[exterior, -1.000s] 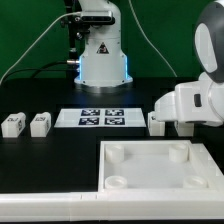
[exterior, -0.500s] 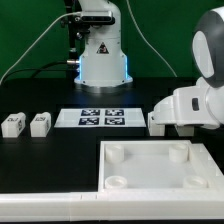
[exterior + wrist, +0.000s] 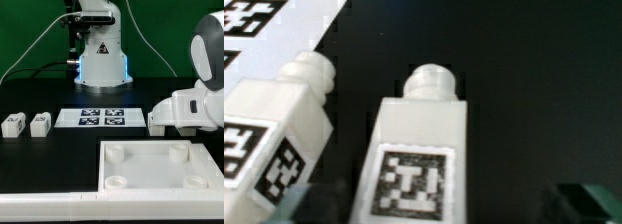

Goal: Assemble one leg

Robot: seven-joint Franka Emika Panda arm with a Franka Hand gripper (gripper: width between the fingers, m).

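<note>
While the arm [image 3: 195, 105] hangs low over the table [image 3: 40, 160] near the exterior view's right edge, the wrist view shows the gripper [image 3: 446, 205] spread wide. There's 1 dark fingertip [image 3: 310, 205] on each side of the leg [image 3: 416, 150], and neither is pinching it. One sits just beside the leg and the other is well clear.

The leg lies flat on the black table, tag face up, with its rounded peg end pointing away from the fingers. A neighbour leg [image 3: 278, 125] lies right alongside at a slight angle. There's a narrow gap up by the pegs, but I can't tell if they touch further down. In the exterior view both white blocks [image 3: 156, 122] of that pair peek out from under the arm.

Toward the exterior view's left edge sit 2 spare legs, a first spare [image 3: 13, 125] and a second spare [image 3: 40, 123], side by side but apart. The marker board [image 3: 100, 118] is mid-table between them and the arm.

The big white plate [image 3: 150, 165] takes up the near edge over to the exterior view's right corner, with round sockets [image 3: 118, 152] at its corners. Every leg I can see is on the table outside it.
</note>
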